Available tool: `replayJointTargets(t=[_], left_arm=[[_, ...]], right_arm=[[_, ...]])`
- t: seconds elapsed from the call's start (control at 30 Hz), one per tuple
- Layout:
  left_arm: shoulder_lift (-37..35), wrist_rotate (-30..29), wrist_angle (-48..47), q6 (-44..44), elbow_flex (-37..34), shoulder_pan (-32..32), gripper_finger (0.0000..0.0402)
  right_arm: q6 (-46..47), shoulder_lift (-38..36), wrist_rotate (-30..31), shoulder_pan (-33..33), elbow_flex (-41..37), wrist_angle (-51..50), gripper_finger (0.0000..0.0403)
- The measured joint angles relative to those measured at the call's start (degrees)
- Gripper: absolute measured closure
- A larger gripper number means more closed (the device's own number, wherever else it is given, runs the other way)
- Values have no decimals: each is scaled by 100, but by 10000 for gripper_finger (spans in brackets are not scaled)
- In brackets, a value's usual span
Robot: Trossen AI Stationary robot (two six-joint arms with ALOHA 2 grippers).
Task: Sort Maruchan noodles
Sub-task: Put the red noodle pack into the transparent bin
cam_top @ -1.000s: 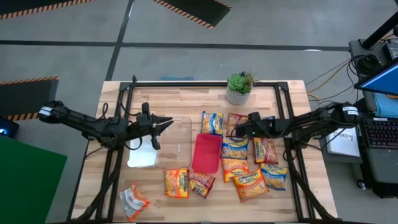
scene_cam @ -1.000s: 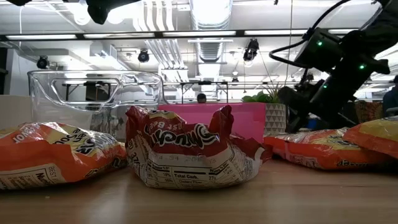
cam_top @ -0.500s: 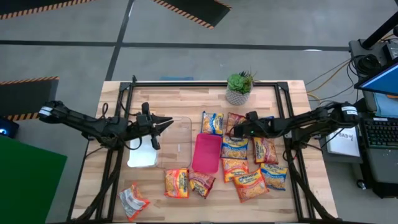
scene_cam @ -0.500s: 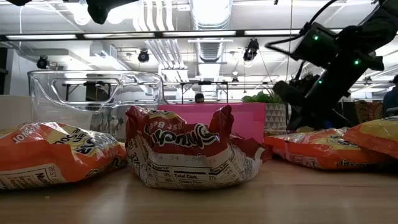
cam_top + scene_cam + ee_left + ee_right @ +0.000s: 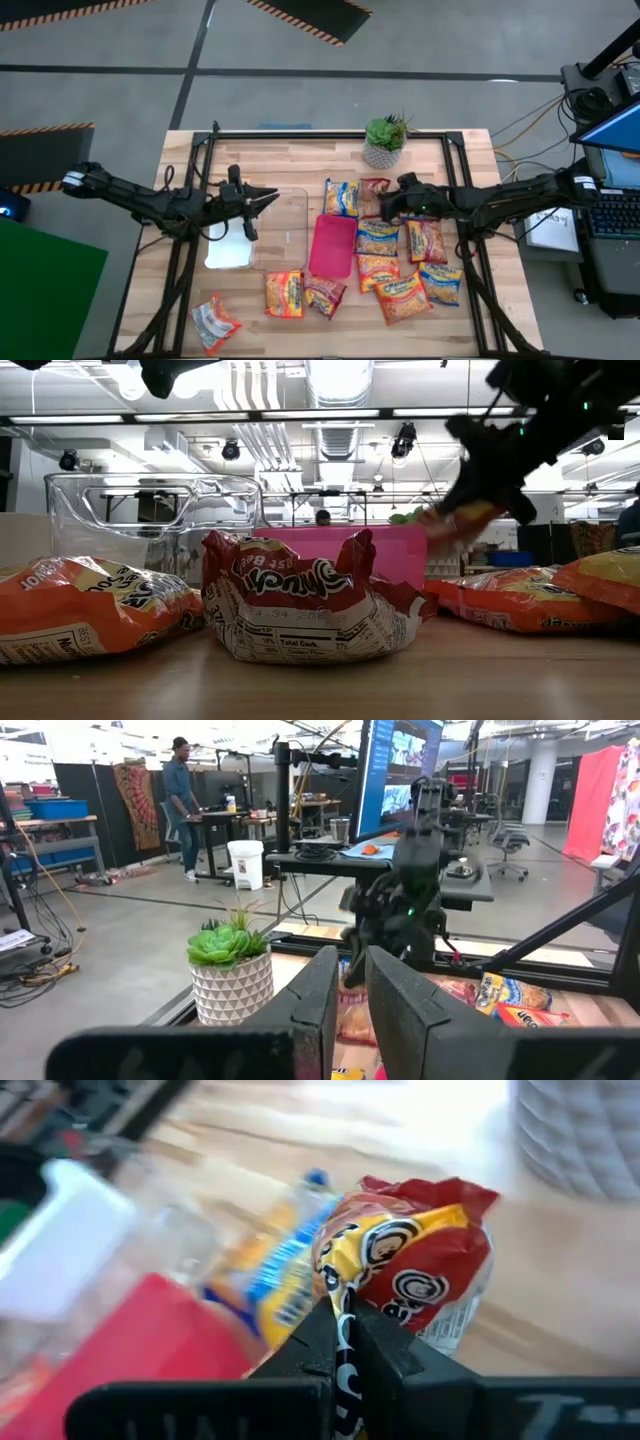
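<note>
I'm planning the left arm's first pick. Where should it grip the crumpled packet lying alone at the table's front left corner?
Judging by the high view, the lone crumpled packet lies flat, apart from the others. Come straight down and pinch a raised crinkled edge on the side toward the white tray; nothing crowds it.

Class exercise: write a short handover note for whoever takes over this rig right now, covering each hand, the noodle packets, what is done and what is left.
Right hand: shut on a red-accent packet, lifted off the table near the red tray.
Left hand: shut, empty, waiting over the clear tray.
Done: no packet lies in either tray.
Left: loose packets lie right of and in front of the trays, and one lies at the front left corner.
</note>
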Motion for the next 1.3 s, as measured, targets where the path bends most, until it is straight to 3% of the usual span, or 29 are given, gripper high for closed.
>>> replayJointTargets(t=[0.2,0.43,0.93,1.3], left_arm=[[0,0,75,7,0,0,364],[24,0,73,9,0,0,364],[-387,12,55,280,0,-444,364],[-844,11,-112,519,0,-1050,364]], right_arm=[[-1010,124,-52,477,683,8,393],[-2546,996,-260,900,1937,-365,394],[-4658,3316,-445,911,5242,-2696,394],[-6140,4429,-444,849,6657,-2756,394]])
